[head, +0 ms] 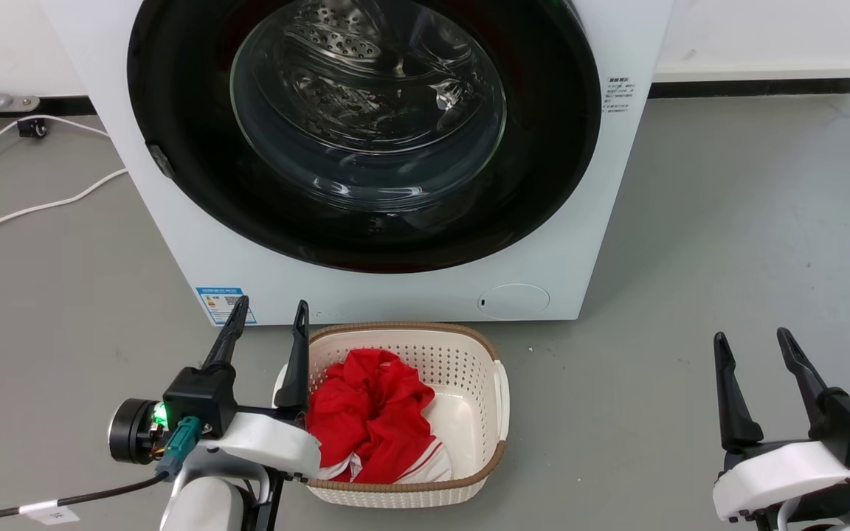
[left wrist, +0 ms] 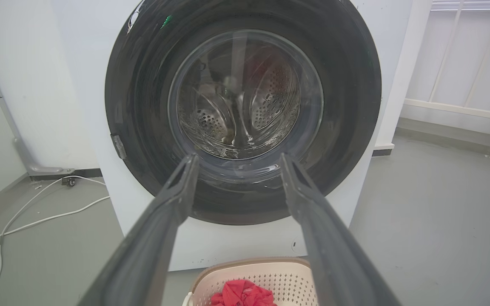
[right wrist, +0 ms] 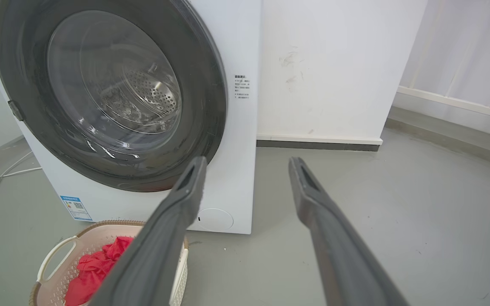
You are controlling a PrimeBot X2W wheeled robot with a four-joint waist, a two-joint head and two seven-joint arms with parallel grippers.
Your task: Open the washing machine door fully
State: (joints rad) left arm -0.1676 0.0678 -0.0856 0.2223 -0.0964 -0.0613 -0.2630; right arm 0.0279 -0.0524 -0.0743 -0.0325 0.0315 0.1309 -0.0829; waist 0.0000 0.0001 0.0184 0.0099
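Washing machine door point(head: 366, 133) shut, untouched
Before the washing machine point(head: 174, 243), left hand point(head: 271, 302) and right hand point(head: 751, 334) hover empty, fingers apart, ready to reach its rim.

1. Head view looks steeply down on the washing machine point(head: 395, 299) front and basket point(head: 469, 361).
2. Left wrist view faces the washing machine door point(left wrist: 245, 97) head-on, low, near.
3. Right wrist view looks from farther right, angled; all share door, basket.

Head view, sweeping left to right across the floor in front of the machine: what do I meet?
White cable → left gripper, open → laundry basket holding red cloth → right gripper, open.
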